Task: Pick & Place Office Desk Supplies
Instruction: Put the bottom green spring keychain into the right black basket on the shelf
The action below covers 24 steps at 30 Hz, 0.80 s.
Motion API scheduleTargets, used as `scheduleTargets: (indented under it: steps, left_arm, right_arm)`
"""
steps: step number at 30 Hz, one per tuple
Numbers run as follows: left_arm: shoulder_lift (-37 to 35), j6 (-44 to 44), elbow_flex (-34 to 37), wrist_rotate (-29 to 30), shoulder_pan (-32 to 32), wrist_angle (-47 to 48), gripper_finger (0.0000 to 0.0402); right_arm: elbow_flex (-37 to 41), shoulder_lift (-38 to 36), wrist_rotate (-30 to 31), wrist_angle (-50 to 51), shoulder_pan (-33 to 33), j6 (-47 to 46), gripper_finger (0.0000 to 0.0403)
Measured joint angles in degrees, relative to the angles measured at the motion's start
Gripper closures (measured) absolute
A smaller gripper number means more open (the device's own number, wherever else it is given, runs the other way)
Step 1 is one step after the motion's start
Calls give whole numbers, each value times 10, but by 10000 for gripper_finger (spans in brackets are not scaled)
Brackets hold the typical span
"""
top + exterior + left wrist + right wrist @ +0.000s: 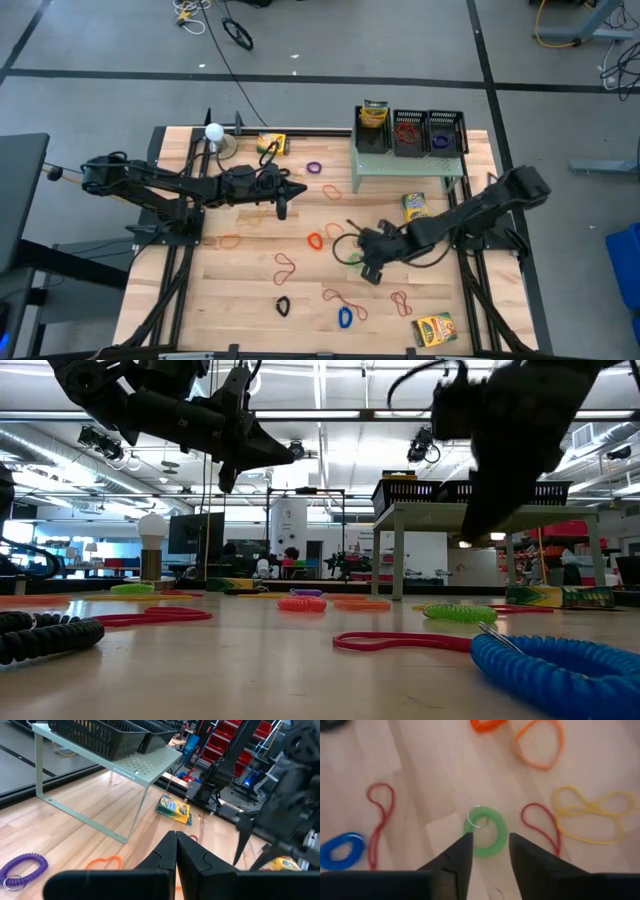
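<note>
Low over the middle of the desk (250, 300), the right pincer (488, 851) is hanging directly above a green coil band (486, 831), and its two dark fingers are standing parted with nothing between them. The step in hand looks like the reach for a pickup: the band with its small metal ring is lying flat on the wood just ahead of the fingertips, centred on the gap, not yet touched as far as the right wrist view shows. The next move is probably calling for a short straight descent so the fingers straddle one side of the loop, then a close; the band is thin and springy, so a shallow pinch may be slipping off. Around it a red loop (542, 827), a yellow tangle (592, 817), an orange loop (539, 742) and a blue coil (340, 851) are lying near but apart from the green one. The left pincer (176, 851) is waiting above the desk toward the far left, fingers pressed together and holding nothing. Black mesh trays (427, 132) are sitting on the pale green shelf (400, 168) at the far edge, well apart from the green band, and a crayon box (414, 206) is lying near the shelf's leg.
</note>
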State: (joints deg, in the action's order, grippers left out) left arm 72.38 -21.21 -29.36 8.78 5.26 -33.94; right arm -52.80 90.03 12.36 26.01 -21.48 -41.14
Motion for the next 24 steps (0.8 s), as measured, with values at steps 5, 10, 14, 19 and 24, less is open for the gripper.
scheduleTargets:
  steps: [5, 10, 14, 19, 24]
  left_arm:
    - [0, 0, 0, -21, 0, 0, 394]
    - [0, 0, 0, -39, 0, 0, 394]
    - [0, 0, 0, -46, 0, 0, 394]
    - [0, 0, 0, -45, 0, 0, 394]
    - [0, 0, 0, -44, 0, 0, 394]
  right_arm:
    - [0, 62, -34, -24, 10, 12, 244]
    - [0, 103, -34, -26, 26, 10, 254]
    - [-1, 109, -35, -28, 34, 10, 285]
    - [0, 104, -38, -23, 40, 9, 350]
    - [-7, 70, -38, -12, 40, 10, 393]
